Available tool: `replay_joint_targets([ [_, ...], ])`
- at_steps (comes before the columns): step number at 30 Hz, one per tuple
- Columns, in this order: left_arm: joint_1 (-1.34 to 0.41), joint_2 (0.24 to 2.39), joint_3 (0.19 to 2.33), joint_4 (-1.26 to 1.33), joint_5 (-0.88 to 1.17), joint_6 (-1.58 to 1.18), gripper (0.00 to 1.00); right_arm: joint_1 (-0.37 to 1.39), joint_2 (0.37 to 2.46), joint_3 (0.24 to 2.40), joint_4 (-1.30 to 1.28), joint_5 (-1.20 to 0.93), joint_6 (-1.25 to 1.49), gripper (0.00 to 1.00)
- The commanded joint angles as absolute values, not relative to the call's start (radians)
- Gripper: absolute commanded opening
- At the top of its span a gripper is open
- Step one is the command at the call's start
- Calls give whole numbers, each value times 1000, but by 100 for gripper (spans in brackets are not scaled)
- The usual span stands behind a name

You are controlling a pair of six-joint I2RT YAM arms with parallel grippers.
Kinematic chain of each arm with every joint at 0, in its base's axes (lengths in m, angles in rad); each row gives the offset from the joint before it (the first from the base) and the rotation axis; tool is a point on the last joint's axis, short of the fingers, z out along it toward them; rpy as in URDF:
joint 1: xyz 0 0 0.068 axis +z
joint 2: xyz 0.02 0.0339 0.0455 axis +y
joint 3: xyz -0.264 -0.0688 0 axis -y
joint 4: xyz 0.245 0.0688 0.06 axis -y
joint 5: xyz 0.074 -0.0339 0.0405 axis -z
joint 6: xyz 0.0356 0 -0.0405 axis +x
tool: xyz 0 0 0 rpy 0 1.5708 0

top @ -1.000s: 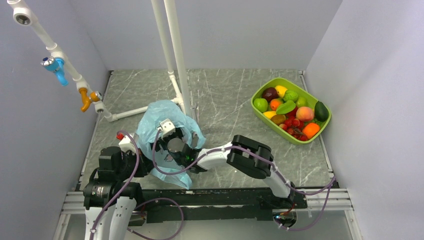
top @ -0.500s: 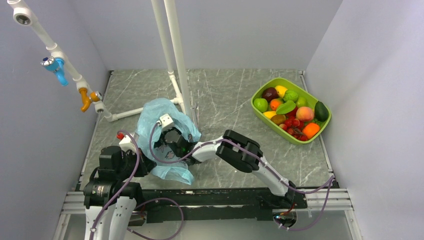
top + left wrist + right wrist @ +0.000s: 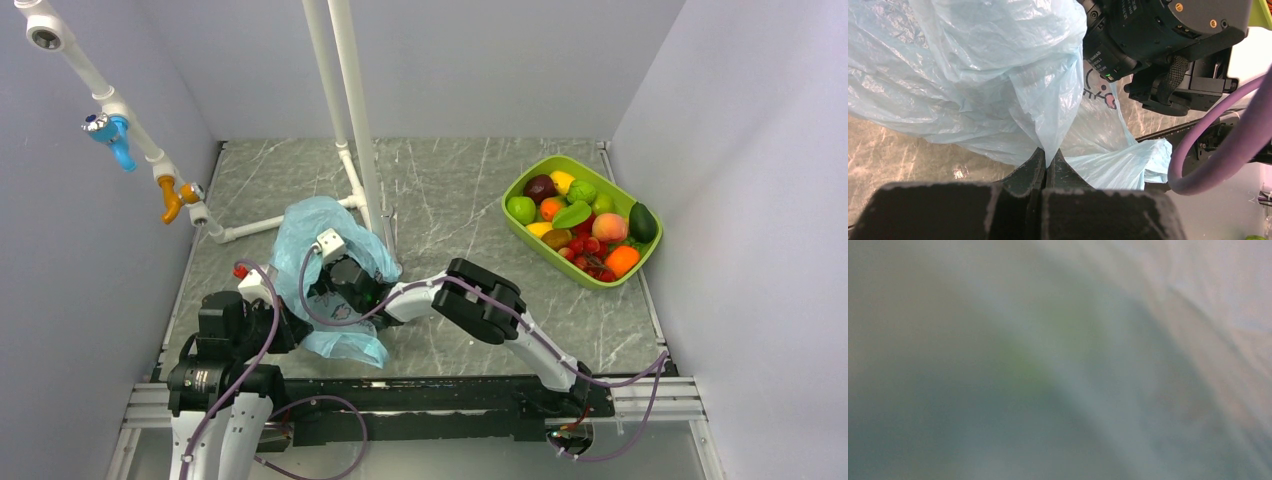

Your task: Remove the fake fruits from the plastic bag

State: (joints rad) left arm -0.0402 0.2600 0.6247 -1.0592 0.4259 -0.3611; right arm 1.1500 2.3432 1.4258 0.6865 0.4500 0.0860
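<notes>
Now the right end effector has pushed deeper into the plastic bag (image 3: 303,226) at the desk's (image 3: 450,190) near left, grip untellable; the left end effector (image 3: 1046,162) pinches the bag's edge; a green blur (image 3: 1020,365) suggests fake fruits close.

Frame filled edge to edge by blurred, pale blue-grey plastic bag (image 3: 1148,405). Faint green smudge (image 3: 1020,365) left of centre, identity unclear. Pinkish-white folds at upper right.

Even bright light; right wrist view blurred
</notes>
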Motion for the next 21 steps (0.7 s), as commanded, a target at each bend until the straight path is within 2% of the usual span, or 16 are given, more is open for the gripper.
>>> replay_joint_targets([
  [1, -34, 272, 623, -1039, 448, -354, 0, 1147, 2260, 1397, 750, 419, 49, 43],
  [6, -33, 273, 622, -1038, 449, -354, 0, 1147, 2183, 1315, 775, 421, 52, 20],
  [14, -34, 272, 622, -1038, 449, -353, 0, 1170, 2025, 1179, 739, 363, 74, 15],
  [21, -32, 264, 623, -1039, 448, -356, 0, 1195, 1849, 999, 668, 250, 212, 4],
])
